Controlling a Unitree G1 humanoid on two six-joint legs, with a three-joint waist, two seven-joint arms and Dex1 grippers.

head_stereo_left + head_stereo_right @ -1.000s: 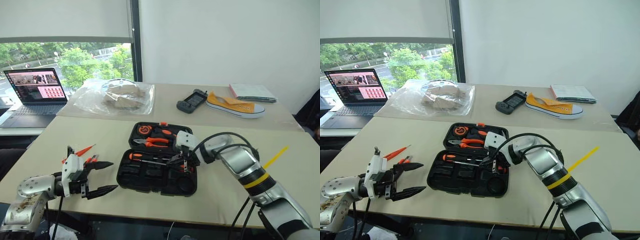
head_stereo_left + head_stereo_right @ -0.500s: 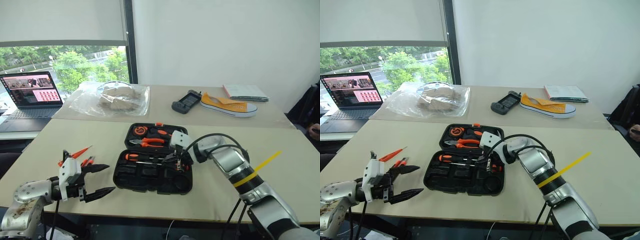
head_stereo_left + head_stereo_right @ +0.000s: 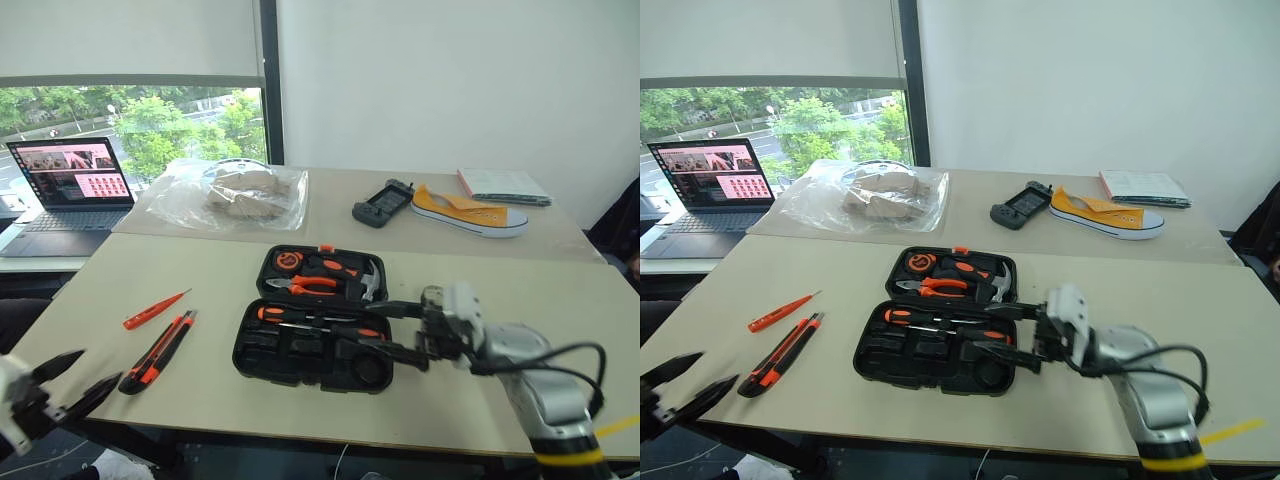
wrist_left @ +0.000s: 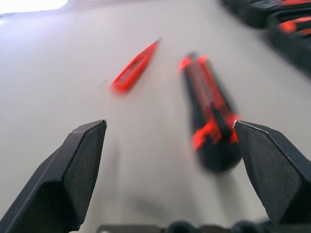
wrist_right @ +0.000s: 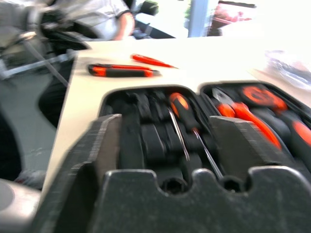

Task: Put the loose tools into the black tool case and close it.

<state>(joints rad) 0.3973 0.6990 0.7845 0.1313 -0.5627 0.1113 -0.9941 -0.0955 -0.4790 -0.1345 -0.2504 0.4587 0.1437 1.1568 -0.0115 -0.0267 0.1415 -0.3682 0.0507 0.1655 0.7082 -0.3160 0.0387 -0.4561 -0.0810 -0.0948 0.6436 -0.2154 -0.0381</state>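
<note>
The black tool case (image 3: 262, 352) lies open mid-table. Two screwdrivers with black-orange handles (image 3: 300, 315) (image 3: 352, 331) rest in its near half. My right gripper (image 3: 375, 330) hovers open at the case's right side, pointing left over it, nothing between its fingers (image 5: 99, 145). Left of the case, the slim orange tester screwdriver (image 3: 155, 309) and the orange-black utility knife (image 3: 158, 351) lie loose on the table. Low at the table's near left corner, my left gripper (image 3: 65, 385) is open and empty. It points toward the knife (image 4: 209, 116) and the tester (image 4: 136, 73).
Orange-handled pliers (image 3: 305, 284) and a hammer (image 3: 362, 282) sit in the case's far half. On the far table are a laptop (image 3: 70, 185), a plastic bag (image 3: 235, 195), a game console (image 3: 382, 203), a yellow shoe (image 3: 470, 212) and a notebook (image 3: 503, 186).
My right gripper opened, left a screwdriver in the case and drew back to the right. The left arm swung back and down to the near left corner, away from the knife.
</note>
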